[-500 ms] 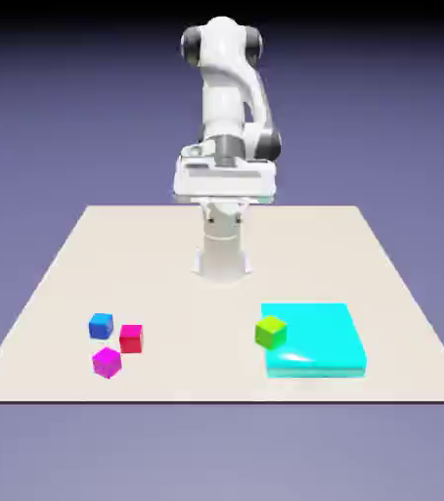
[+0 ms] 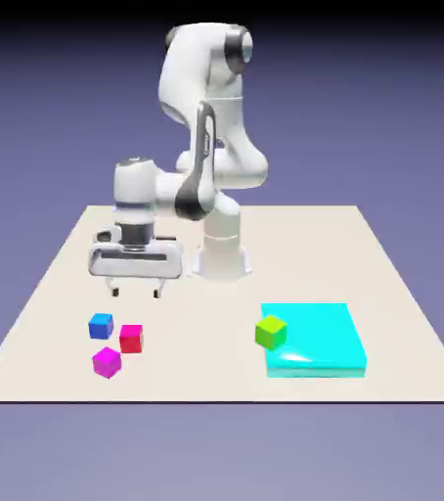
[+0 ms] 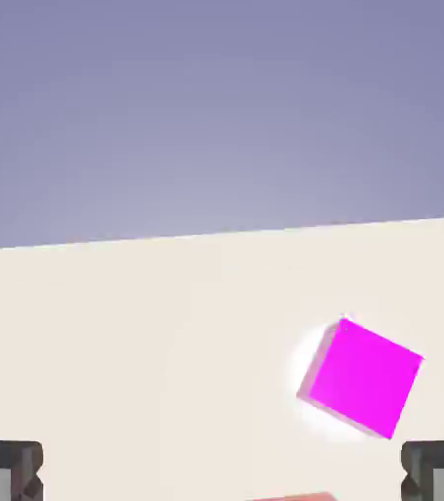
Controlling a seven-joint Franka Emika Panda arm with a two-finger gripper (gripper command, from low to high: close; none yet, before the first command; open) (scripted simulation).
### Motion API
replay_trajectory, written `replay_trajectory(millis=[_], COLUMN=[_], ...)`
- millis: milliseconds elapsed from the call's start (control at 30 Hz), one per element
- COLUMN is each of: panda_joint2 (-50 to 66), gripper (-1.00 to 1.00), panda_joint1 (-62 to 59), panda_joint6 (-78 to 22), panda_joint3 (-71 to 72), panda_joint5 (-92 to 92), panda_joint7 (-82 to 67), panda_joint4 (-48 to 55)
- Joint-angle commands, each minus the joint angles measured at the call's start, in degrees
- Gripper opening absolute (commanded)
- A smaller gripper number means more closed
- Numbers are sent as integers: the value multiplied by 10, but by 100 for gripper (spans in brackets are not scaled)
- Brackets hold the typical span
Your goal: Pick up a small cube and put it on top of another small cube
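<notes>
Two open fingers are what I have on the tool (image 2: 136, 293), nothing between them, and it hangs above the surface (image 2: 265, 259) on the far side of the small cubes. The blue cube (image 2: 101, 327), which I take as the one to pick up, sits on the surface at the exterior view's left, with the red cube (image 2: 131, 339) just beside it and the magenta cube (image 2: 107, 363) near them, closer to the camera. In the hand view I get the magenta cube and only a sliver of red at the bottom edge; blue isn't showing, so I wouldn't descend on that picture alone.

I judge the step in hand to be lining up over blue. I'd shift across while high, centre on it, and turn the wrist so the pads meet two opposite faces squarely. Red is the worry: a wide-set finger could clip it, so I'd pick the pair of faces that leaves the most room on that side. Then straight down, slowly, close gently around the cube's middle, and lift straight up until it clears its neighbours before any sideways travel.
</notes>
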Motion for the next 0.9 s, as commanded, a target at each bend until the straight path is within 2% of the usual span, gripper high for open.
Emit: replay_trajectory(millis=[0, 167, 233, 500, 533, 867], panda_joint2=[21, 125, 128, 248, 248, 128], gripper=[0, 0, 0, 0, -100, -100], panda_joint1=[-7, -13, -14, -142, -142, -14], panda_joint6=[-8, -47, -49, 31, 31, -49], panda_joint3=[-17, -103, -106, 54, 54, -106], panda_joint5=[9, 54, 55, 209, 209, 55], panda_joint7=[-21, -128, -132, -247, -247, -132], panda_joint4=[6, 36, 37, 73, 73, 37])
